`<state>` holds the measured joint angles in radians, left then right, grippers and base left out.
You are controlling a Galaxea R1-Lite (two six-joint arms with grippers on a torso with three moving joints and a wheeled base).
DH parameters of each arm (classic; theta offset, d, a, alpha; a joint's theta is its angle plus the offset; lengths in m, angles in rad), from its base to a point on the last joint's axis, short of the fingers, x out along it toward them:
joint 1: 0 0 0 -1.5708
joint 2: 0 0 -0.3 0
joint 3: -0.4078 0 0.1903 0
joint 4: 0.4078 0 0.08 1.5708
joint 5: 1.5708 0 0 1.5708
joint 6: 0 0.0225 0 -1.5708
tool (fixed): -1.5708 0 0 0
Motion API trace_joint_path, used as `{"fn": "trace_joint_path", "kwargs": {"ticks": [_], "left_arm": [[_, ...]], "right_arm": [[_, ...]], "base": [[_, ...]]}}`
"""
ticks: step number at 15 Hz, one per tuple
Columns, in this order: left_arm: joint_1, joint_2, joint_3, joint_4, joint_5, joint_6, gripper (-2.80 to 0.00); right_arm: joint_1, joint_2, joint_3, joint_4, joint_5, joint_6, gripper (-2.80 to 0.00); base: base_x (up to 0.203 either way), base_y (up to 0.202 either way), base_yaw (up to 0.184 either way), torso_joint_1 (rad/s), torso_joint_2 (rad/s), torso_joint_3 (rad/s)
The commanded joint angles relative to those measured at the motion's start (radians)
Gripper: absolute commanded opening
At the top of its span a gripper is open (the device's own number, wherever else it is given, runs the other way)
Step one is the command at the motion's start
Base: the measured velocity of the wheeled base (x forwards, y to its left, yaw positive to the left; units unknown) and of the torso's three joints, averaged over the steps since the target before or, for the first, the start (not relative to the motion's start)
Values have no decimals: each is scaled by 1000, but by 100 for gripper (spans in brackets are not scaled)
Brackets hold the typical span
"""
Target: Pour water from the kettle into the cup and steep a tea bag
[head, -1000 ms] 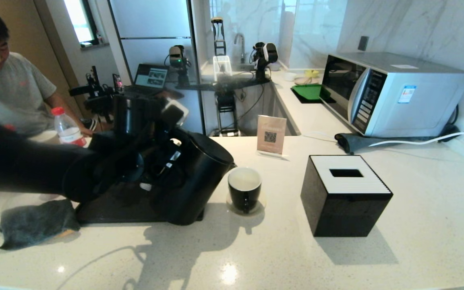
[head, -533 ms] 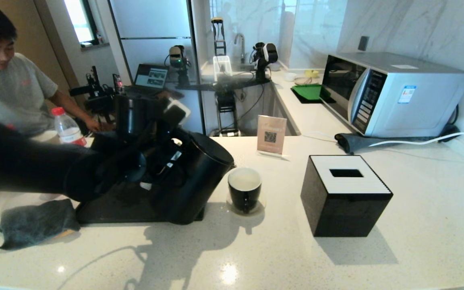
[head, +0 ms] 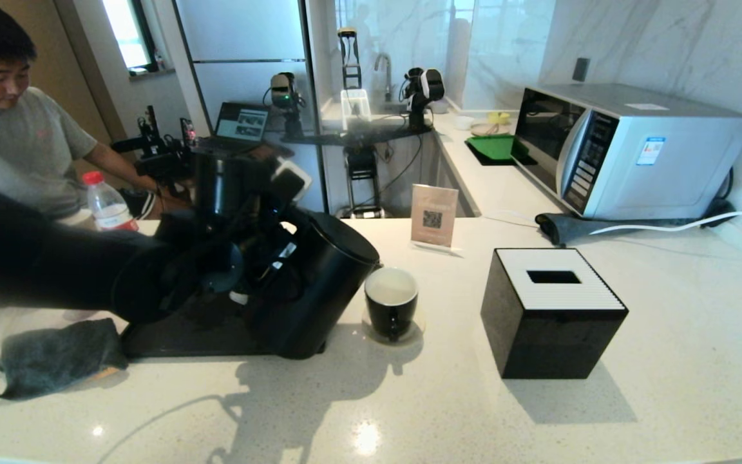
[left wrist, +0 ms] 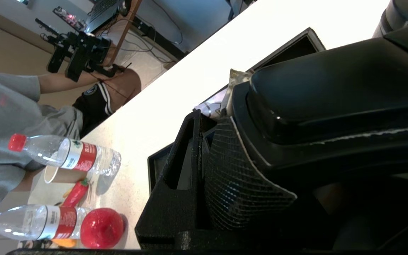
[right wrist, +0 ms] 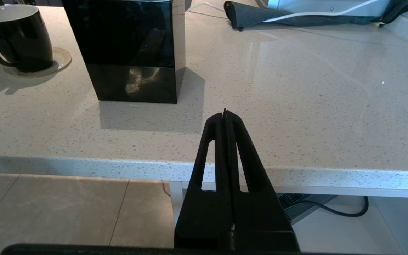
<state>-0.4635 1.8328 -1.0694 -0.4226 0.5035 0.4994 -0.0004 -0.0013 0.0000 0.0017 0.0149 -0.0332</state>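
Observation:
The matte black kettle [head: 323,283] leans to the right, its small spout close to the rim of the black cup [head: 391,299], which has a white inside and stands on a coaster. My left gripper [head: 268,258] is shut on the kettle's handle; in the left wrist view the left gripper [left wrist: 207,141] presses against the kettle [left wrist: 331,92]. No stream of water shows. A pale crinkled scrap [left wrist: 236,78] peeks out behind the kettle; I cannot tell whether it is the tea bag. My right gripper [right wrist: 225,112] hangs shut and empty off the counter's front edge.
A black tray [head: 178,338] lies under the kettle, with a grey cloth [head: 55,354] to its left. A black tissue box [head: 551,309] stands right of the cup, a card sign [head: 434,216] behind it, and a microwave [head: 628,148] at back right. A person and red-capped bottles [left wrist: 62,157] are at far left.
My left arm and the tilted kettle have shifted slightly right, bringing the spout a little nearer the cup. The person at the left has moved his head. The right arm is still.

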Motion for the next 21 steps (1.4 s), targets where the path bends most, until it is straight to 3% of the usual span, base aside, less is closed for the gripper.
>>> {"fn": "trace_joint_path", "kwargs": {"ticks": [1, 21], "left_arm": [[-9, 1, -4, 5, 3, 4, -280], [-26, -11, -35, 34, 6, 7, -280]], "right_arm": [[0, 1, 0, 0, 1, -1, -280], [0, 1, 0, 0, 0, -1, -280]], "base": [[0, 0, 0, 0, 0, 0], [0, 0, 0, 0, 0, 0]]}}
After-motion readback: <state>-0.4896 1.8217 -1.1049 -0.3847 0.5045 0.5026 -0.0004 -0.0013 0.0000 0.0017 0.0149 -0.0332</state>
